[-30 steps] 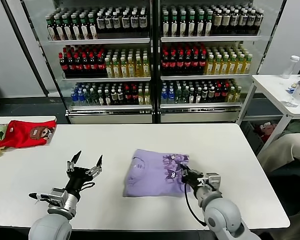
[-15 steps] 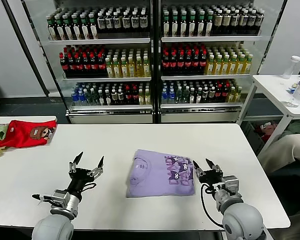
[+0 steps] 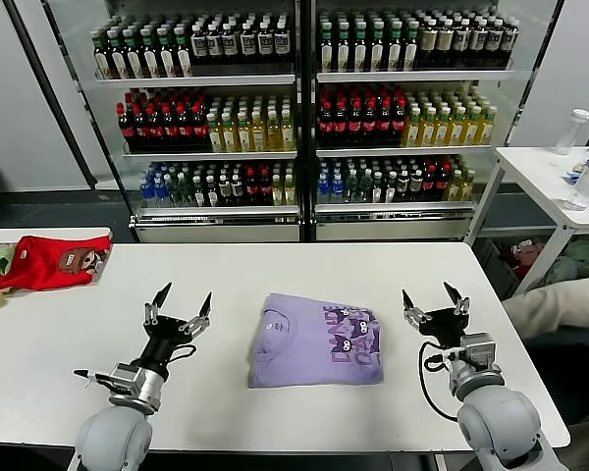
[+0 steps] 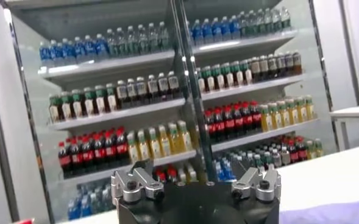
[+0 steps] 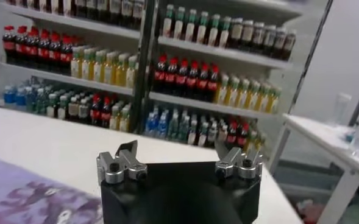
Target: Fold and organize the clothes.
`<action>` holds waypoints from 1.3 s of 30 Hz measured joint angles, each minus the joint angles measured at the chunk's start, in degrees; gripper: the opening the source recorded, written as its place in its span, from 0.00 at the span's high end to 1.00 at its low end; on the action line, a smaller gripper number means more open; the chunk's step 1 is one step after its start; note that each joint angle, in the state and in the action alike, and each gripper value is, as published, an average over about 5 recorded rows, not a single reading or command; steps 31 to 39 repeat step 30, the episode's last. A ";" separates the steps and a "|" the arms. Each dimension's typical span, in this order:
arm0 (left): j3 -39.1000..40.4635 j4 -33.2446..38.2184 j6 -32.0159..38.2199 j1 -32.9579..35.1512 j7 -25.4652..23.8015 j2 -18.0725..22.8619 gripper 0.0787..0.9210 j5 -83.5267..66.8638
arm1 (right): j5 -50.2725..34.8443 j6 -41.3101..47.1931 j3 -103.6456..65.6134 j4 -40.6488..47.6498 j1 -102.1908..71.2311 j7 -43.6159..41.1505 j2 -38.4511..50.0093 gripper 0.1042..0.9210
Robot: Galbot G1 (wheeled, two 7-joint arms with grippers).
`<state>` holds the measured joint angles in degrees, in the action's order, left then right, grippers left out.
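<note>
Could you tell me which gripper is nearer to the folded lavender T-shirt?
Right. The right gripper stands open just off the lavender T-shirt on its printed side; the left gripper, also open, sits farther off on the plain side.

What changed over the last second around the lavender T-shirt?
The right gripper let go of the lavender T-shirt, opened its jaws and drew back to the shirt's right, clear of it. The shirt's right flap settled flat. The left gripper stayed open, and the red garment did not move.

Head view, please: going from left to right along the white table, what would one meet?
red garment → left gripper, open → lavender T-shirt, folded → right gripper, open, all over the white table.
</note>
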<state>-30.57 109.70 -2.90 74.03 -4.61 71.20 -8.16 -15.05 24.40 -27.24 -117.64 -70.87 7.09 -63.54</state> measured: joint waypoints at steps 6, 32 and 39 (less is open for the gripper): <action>-0.03 -1.94 2.28 -1.62 -1.22 0.45 0.12 0.75 | 2.28 -1.74 -1.37 1.71 0.74 -1.06 -0.23 0.12; -1.37 -4.86 5.73 -3.66 -3.72 2.31 0.12 2.71 | 11.27 -10.51 -0.53 10.63 6.20 -4.76 -2.18 0.12; -1.37 -4.86 5.73 -3.66 -3.72 2.31 0.12 2.71 | 11.27 -10.51 -0.53 10.63 6.20 -4.76 -2.18 0.12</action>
